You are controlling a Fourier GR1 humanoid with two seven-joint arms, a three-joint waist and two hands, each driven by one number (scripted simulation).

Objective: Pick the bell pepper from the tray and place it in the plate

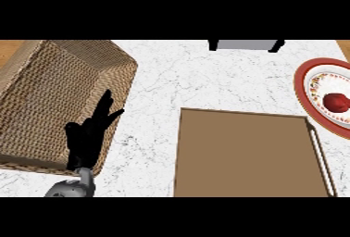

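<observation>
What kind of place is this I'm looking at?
Most likely a kitchen counter: a white marble top, a red-rimmed plate holding a red bell pepper, plus a flat brown tray and a wicker basket.

Single head view, steeply down onto counter (205, 83).

A: How many things for holding stuff sit on the bench (205, 78)?
B: Three in all: one woven basket (48, 92), one flat brown tray (246, 157) and one red-rimmed plate (328, 74).
A: And food?
B: One red bell pepper (336, 102).
A: Hands?
B: One black hand (89, 134), on one grey forearm (68, 189).
A: Anything more?
B: One grey object (246, 44) at the far edge; I cannot tell what it is.
</observation>
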